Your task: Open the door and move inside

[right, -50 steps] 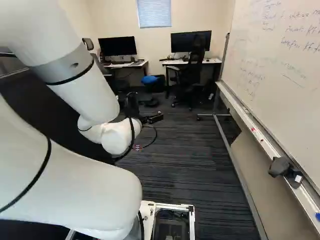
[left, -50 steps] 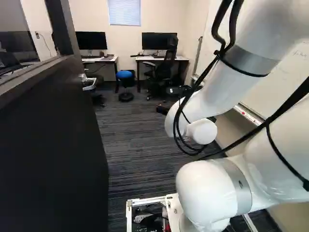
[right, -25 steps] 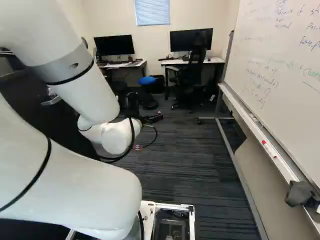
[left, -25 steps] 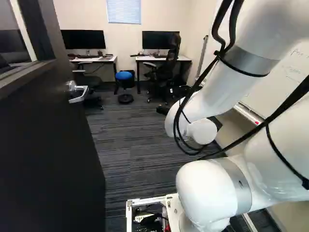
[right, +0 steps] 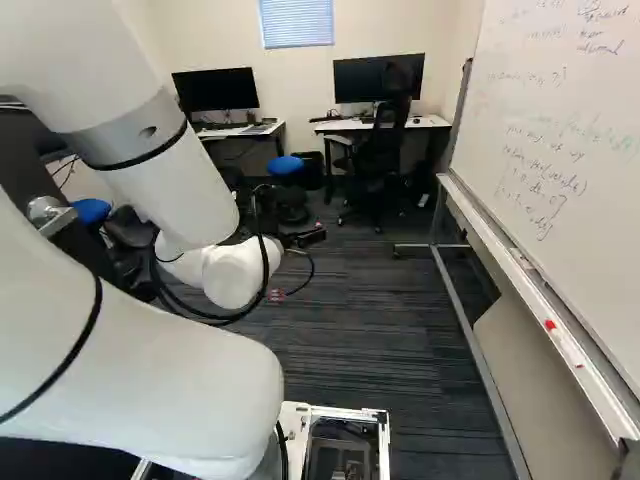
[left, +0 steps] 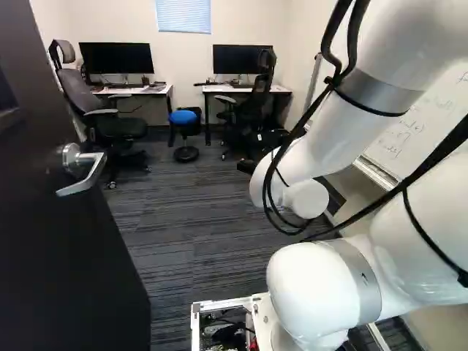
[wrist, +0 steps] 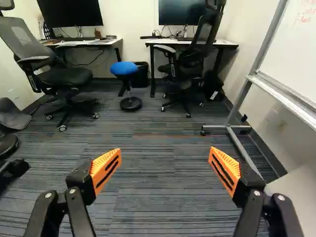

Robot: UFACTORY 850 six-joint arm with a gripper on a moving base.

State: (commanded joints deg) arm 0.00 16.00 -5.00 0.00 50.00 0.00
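The base has moved since the earlier frames: in the left base view the door (left: 66, 278) stands open along the left side, and its metal lever handle (left: 86, 171) now shows larger and nearer than before. Whether the door itself has swung in that time, I cannot tell. In the right base view the handle appears at the left, partly behind the arm (right: 165, 190), with a blue rounded item (right: 90, 211) newly visible just beside it in that view (its full form is hidden).

The arm keeps the same pose against its lowest joint. The gripper (right: 304, 238) is spread wide, its orange pads (wrist: 106, 169) well apart, and it has hold of nothing; the wrist view shows carpet (wrist: 158, 177) between and ahead of the fingers.

A grey-backed office chair (wrist: 64, 79), mostly behind the door a second ago in the left base view, now shows past the door's edge. The blue-topped stool (wrist: 124, 68) stands on the carpet between that chair and a black mesh office chair (wrist: 190, 57). Two desks line the far side, each bearing a monitor.

At the right of the right base view, the whiteboard (right: 550, 140) sits larger in view. The dark grey item seen earlier on its tray (right: 525, 268) has slid almost out of that view; a red-capped marker (right: 550, 325) shows on the tray.
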